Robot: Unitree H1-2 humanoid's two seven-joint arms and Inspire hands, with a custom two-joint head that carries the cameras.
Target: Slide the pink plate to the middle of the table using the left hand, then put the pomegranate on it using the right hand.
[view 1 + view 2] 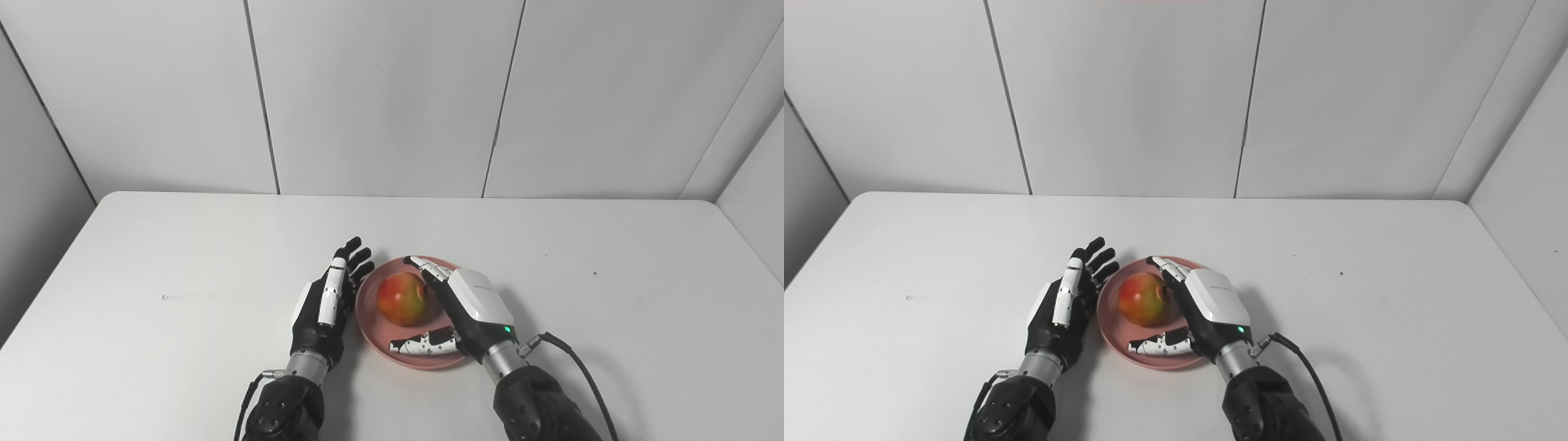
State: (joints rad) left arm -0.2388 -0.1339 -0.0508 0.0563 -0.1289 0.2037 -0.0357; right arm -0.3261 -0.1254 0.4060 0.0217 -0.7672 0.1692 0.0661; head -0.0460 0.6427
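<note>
left hand (324, 306): open, fingers straight, empty, just beside the left rim of the round pink plate (369, 331) near mid-table. round red-yellow pomegranate (402, 298): resting on the plate, immediately left of the right hand (471, 303), whose fingers and thumb bracket it loosely; contact apparently released, though hard to confirm. withdrawal path lies rightward.

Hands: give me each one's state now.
Left hand: open, beside the plate.
Right hand: open around the pomegranate, thumb apart.
</note>
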